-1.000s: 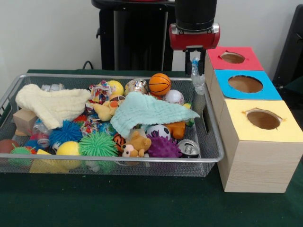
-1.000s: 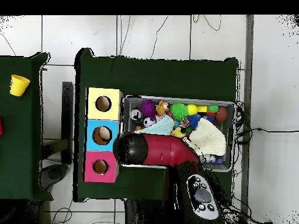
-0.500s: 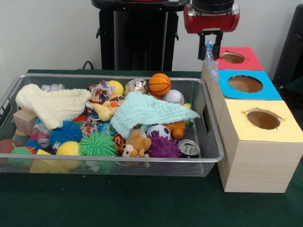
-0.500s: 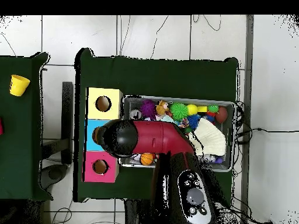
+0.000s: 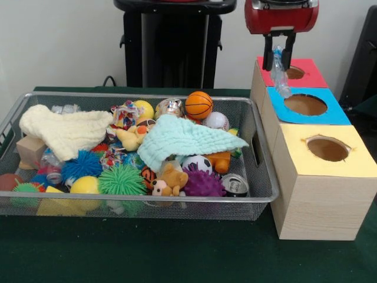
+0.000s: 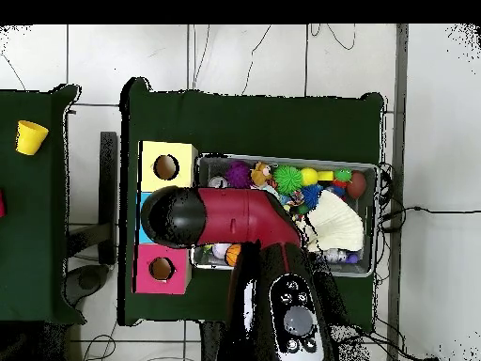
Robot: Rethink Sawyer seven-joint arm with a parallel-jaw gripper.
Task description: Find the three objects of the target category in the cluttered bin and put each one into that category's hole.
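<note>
The gripper (image 5: 278,59) hung above the boxes, its jaws clamped on a clear plastic bottle (image 5: 279,76) that dangled over the near edge of the red box (image 5: 306,75), just beside the blue box (image 5: 336,115). No label on the bottle could be read. The yellow box (image 5: 321,177) stood at the near end of the row. In the bin (image 5: 262,177), a can (image 5: 235,186) lay at the near right corner; its print was illegible.

The blue hole (image 5: 305,104) lies open, the tool (image 5: 278,58) and its clear bottle (image 5: 280,81) hanging just above.
</note>
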